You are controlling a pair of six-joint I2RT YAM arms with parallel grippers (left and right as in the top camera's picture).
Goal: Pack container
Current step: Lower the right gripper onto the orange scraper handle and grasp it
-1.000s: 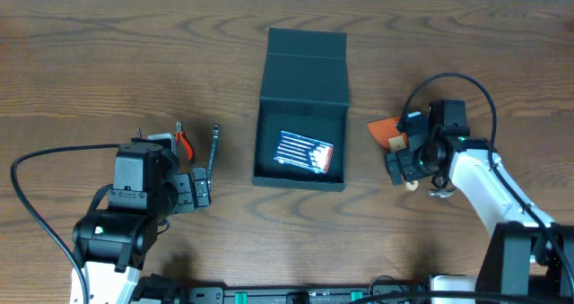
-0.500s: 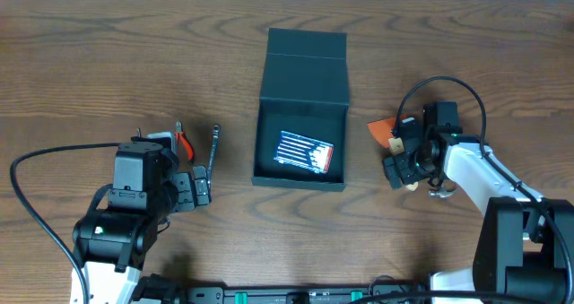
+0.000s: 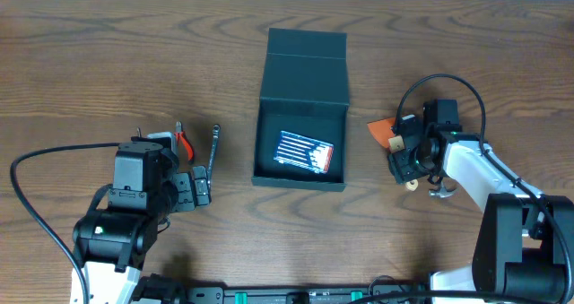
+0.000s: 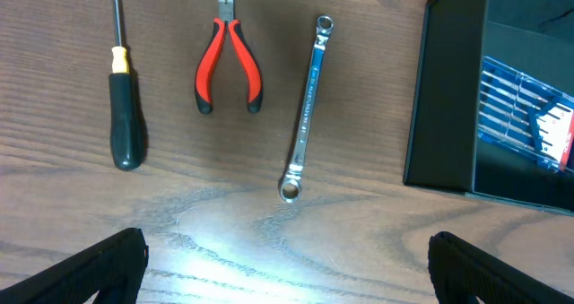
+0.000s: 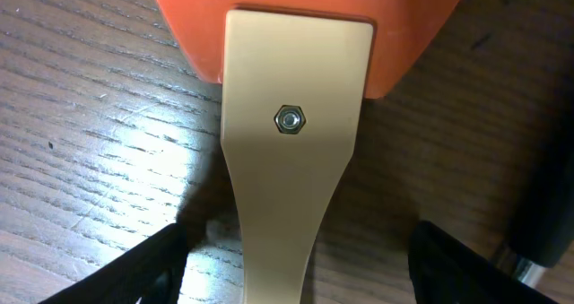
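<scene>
The dark teal container [image 3: 302,93] stands open mid-table with its flap lid laid back; a blue striped packet [image 3: 303,152] lies inside. Its wall also shows in the left wrist view [image 4: 444,98]. My left gripper [image 4: 287,264] is open and empty over bare table, below a screwdriver [image 4: 123,98], red pliers [image 4: 229,57] and a wrench [image 4: 307,107]. My right gripper [image 5: 296,259] is open, its fingers on either side of the tan handle [image 5: 291,160] of an orange-bladed scraper [image 3: 387,129], apart from it.
The three hand tools lie in a row left of the container, near my left arm [image 3: 134,192]. A black cable [image 3: 444,84] loops over my right arm. A dark handle [image 5: 547,205] lies at the right edge of the right wrist view.
My right gripper has shifted slightly over the scraper handle and turned a little. The left arm and the container have not moved.
</scene>
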